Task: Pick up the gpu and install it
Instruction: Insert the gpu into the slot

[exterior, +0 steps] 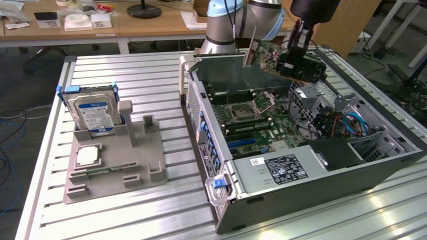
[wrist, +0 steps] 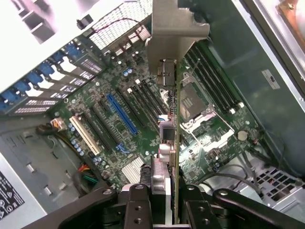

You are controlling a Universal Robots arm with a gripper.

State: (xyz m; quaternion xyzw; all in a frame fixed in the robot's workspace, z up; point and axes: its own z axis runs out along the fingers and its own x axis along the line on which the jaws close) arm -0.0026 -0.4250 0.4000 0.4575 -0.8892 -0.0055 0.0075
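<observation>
Hanging over the open grey metal computer case (exterior: 300, 187) on the ribbed aluminium bench (exterior: 120, 220), the black robot hand (exterior: 291, 62) is clenched on the gpu (exterior: 270, 52), a thin green-and-black card with a silver end bracket. The card is held edge-down above the green motherboard (exterior: 250, 112), apart from it.

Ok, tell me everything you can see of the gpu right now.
The gpu is a thin card: green circuit board on one face, black housing on the other, silver metal bracket at one end. The gripper is shut on it, holding it tilted above the open computer case, over the motherboard. It is not seated in any slot.
</observation>
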